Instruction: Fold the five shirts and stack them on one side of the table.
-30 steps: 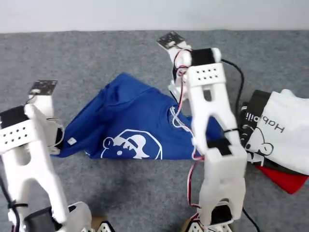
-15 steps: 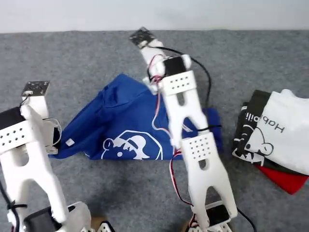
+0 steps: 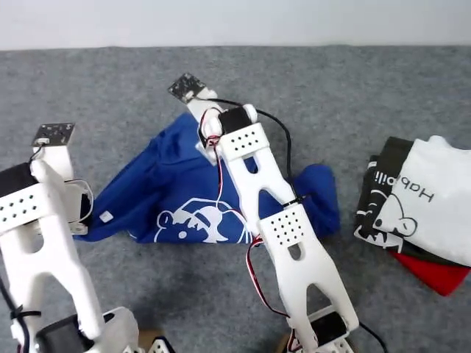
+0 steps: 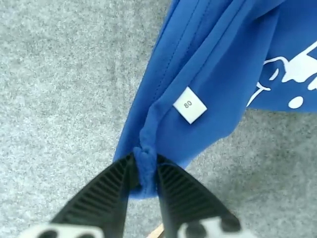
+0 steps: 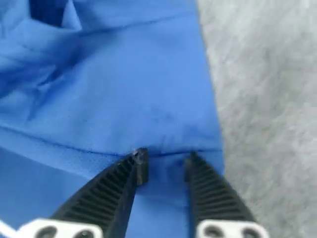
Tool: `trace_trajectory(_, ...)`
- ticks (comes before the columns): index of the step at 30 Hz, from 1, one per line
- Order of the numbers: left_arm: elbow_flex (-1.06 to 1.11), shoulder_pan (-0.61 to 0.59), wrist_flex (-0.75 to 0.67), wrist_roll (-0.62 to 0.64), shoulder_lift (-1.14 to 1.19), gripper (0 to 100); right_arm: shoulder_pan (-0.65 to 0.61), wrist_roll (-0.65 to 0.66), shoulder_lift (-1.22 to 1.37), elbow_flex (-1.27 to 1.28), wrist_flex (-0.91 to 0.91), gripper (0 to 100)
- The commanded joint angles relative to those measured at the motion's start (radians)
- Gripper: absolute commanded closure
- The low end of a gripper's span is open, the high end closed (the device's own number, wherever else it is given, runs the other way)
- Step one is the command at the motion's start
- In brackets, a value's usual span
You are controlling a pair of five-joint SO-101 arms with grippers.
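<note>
A blue shirt point(image 3: 184, 191) with a white bear print lies spread across the middle of the grey table, its right end bunched up. My left gripper point(image 4: 144, 171) is shut on the shirt's left corner, close to a small white tag point(image 4: 189, 104); in the high view it sits at the shirt's left tip point(image 3: 82, 217). My right gripper point(image 5: 166, 166) hovers over the shirt's far upper edge point(image 3: 204, 141), fingers a little apart above a seam, the fabric between them flat and unpinched. Folded shirts point(image 3: 423, 209) are stacked at the right, white on top.
The stack at the right holds a dark shirt point(image 3: 383, 184) and a red one point(image 3: 434, 276) under the white one. Grey carpet-like table surface point(image 3: 383, 95) lies bare behind the blue shirt and along the front between the arm bases.
My right arm has swung a little left over the blue shirt and come lower, near the shirt's upper edge. The left arm has kept still, holding its corner.
</note>
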Motion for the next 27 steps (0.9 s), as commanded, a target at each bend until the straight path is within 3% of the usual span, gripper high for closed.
trace_trajectory(1,-0.001,-0.006,-0.015,0.011,-0.043,100,0.016,0.017,-0.027,-0.011,0.082,99.1)
trace_trajectory(6,-0.002,-0.006,-0.015,0.011,-0.043,100,0.015,0.078,-0.03,-0.012,0.249,98.8)
trace_trajectory(12,-0.004,-0.006,-0.015,0.008,-0.043,100,0.071,0.078,-0.145,0.068,0.249,98.9)
trace_trajectory(22,-0.007,-0.006,-0.015,0.005,-0.043,100,0.13,0.081,-0.578,0.747,0.246,98.9)
trace_trajectory(27,-0.008,-0.006,-0.017,0.005,-0.043,100,0.125,0.081,-0.679,0.884,0.245,98.9)
